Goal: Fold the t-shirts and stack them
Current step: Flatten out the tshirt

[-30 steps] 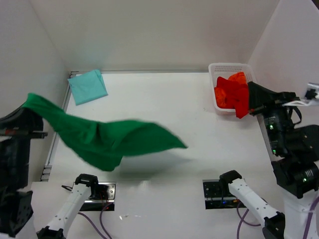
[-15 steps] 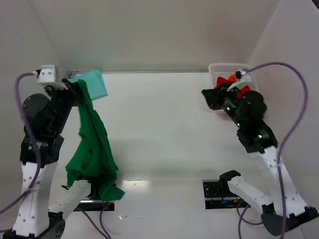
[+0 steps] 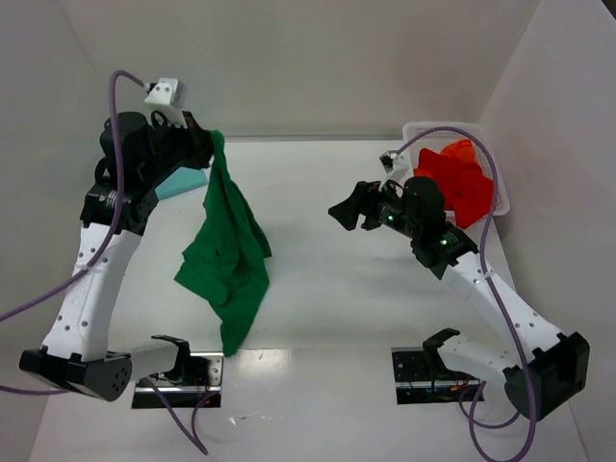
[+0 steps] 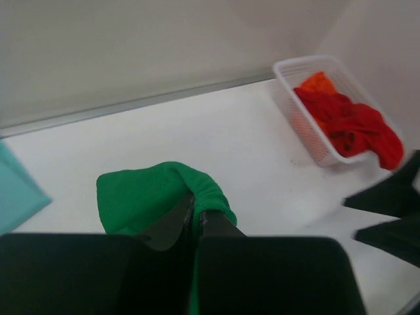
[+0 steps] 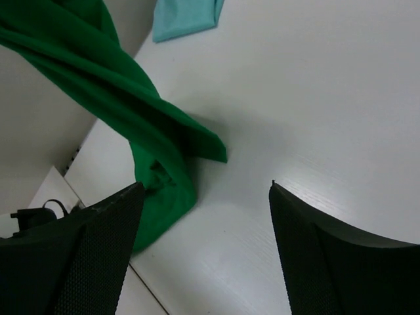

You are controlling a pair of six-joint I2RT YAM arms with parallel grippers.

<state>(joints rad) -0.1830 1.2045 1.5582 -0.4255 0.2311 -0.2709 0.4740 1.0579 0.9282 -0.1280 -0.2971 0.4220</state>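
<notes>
**One tee folded, most of the job ahead**

We count one finished piece: the pale teal t-shirt (image 5: 186,13) lies folded at the far left corner of the desk (image 3: 327,289). The dark green t-shirt (image 3: 229,260) hangs bunched from our left claw (image 3: 208,142), which is clenched on its top edge. Our right claw (image 3: 348,207) stands spread and empty over mid-desk. The red t-shirts (image 3: 454,183) sit heaped in the basket (image 3: 433,128) — nearly all the folding and stacking remains.

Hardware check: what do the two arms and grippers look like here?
Left arm and right arm: white lower links, black upper joints. Left gripper and right gripper: black, two-finger; right fingers have dimpled pads. Purple cables loop along each arm. White wrist camera block on left.
</notes>
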